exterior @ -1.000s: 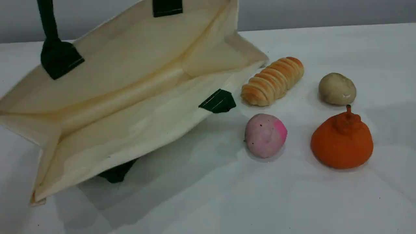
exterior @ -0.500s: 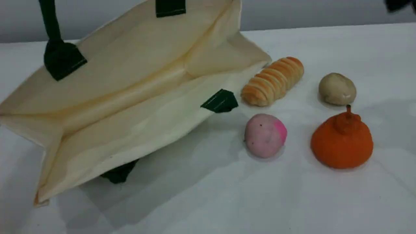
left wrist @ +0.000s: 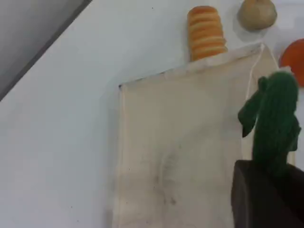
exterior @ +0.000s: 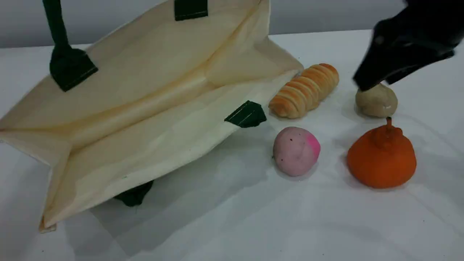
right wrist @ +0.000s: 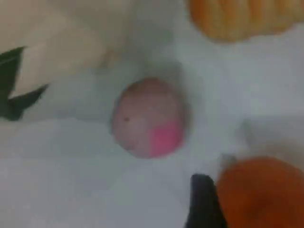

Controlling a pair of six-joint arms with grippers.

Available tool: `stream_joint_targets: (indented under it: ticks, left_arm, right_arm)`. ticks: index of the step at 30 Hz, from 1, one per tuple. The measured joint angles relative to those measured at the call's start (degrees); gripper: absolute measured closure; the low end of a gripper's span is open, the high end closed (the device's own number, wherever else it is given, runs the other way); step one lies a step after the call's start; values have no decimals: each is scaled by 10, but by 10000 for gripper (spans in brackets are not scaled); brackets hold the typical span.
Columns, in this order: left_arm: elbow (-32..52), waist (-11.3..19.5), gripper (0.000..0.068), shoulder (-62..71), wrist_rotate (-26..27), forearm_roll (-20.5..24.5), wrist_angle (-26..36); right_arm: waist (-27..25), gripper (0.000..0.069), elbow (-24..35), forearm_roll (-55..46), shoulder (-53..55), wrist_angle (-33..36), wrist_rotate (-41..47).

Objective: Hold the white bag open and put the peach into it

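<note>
Black right gripper (exterior: pixel 366 84), opening unclear, has entered above the potato (exterior: pixel 376 100); left gripper (left wrist: pixel 266 185) grips the bag's handle (left wrist: pixel 274 121).

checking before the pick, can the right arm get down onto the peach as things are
Probably yes. The peach sits alone on the table, apart from the orange fruit and white bag; the right tool is above, nothing between.
</note>
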Motion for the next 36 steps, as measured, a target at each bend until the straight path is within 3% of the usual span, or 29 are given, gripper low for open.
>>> stream_joint_targets:
  ticks: [10,22,36]
  left_arm:
    - [0,0,576,0,-11,-1,0]
    - [0,0,576,0,-12,-1,0]
    - [0,0,576,0,-12,-1,0]
  right_arm:
    - [23,192,0,-8,48,-3,29]
    - [23,188,-1,45,111,-66,27]
    - [35,184,-1,186,119,-47,-66]
